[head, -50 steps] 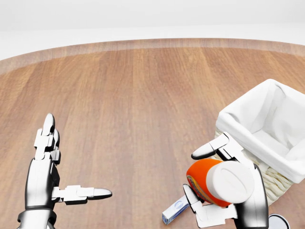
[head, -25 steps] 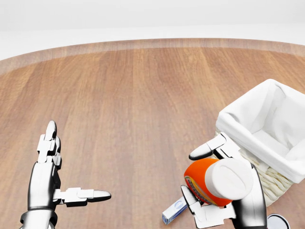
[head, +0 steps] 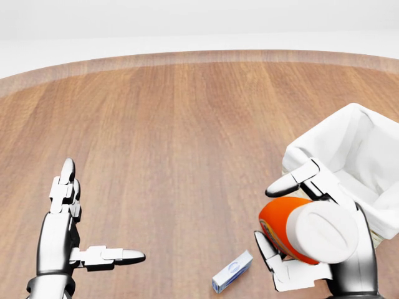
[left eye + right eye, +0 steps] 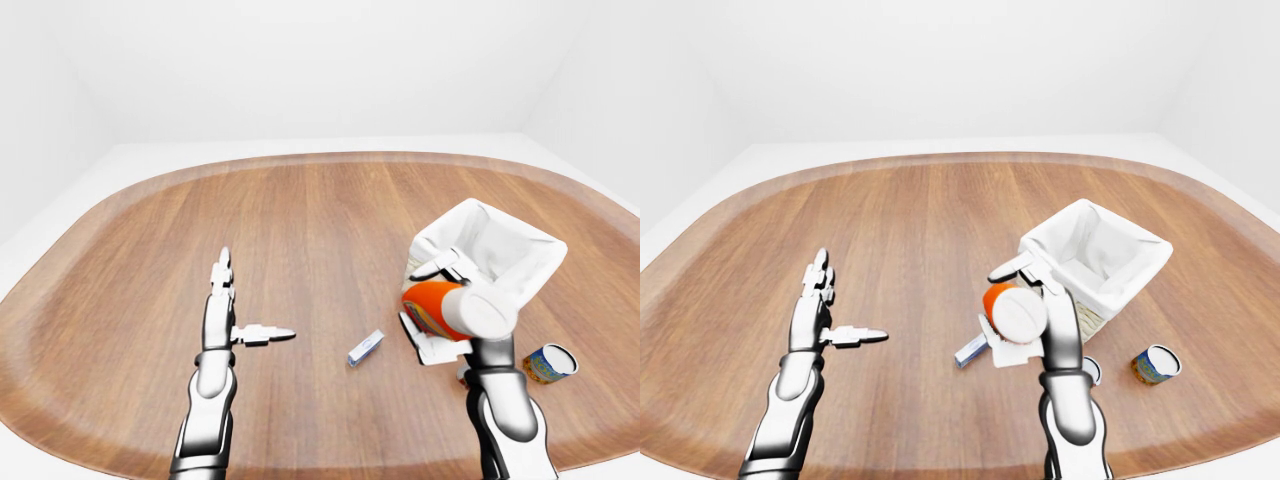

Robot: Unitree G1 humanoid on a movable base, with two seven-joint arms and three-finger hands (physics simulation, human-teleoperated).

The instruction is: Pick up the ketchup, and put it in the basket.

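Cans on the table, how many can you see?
1. The can stands on the table at the right of the left-eye view, below the basket. A round white thing near the right hand's wrist is unclear.

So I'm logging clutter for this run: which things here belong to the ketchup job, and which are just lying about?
Job: ketchup bottle, gripped in the right hand; cloth-lined wicker basket.
Lying about: small white and blue box; can; open left hand, idle.

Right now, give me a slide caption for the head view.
Right hand holds the ketchup beside the basket; left hand open over the table.
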